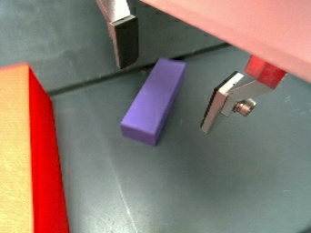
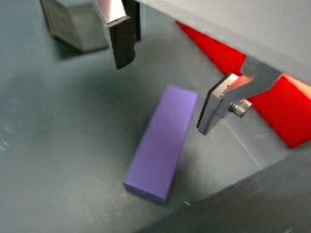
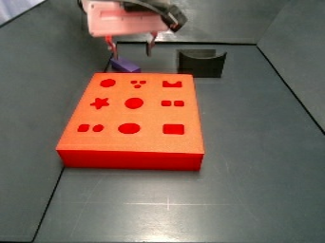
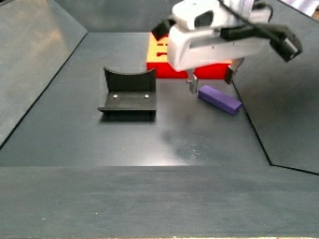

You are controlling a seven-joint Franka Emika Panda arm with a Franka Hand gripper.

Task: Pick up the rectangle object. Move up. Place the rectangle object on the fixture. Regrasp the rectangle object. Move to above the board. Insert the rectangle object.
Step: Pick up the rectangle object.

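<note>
Gripper (image 1: 170, 86) sat open and wide above the floor, holding nothing; in both wrist views the flat silver fingers (image 2: 122, 41) with dark pads straddled the upper end of the rectangle object (image 1: 155, 102), apart from it on both sides. In a side view the gripper (image 4: 210, 86) hung in the upper right of the frame, block (image 4: 218, 97) just below it, beside the board (image 4: 159, 51); in a side view (image 3: 124, 66) the block peeked out at the board's far upper-left edge.

Risks, as judgement: the block lay skewed to the finger line, so closing could twist it or pinch a corner; grasp was near one end, so it could tilt on lift; the board (image 1: 46, 164) edge was near, so a shoved block could jam against it.

Materials: block was matte violet, flat-sided, sharp-edged, likely light plastic; board (image 3: 133, 114) was bright orange-red slab with star, circle, rectangle cut-outs; fixture (image 4: 127, 91) was dark, blocky, with curved notch, well apart at centre left; floor was smooth dark grey.
</note>
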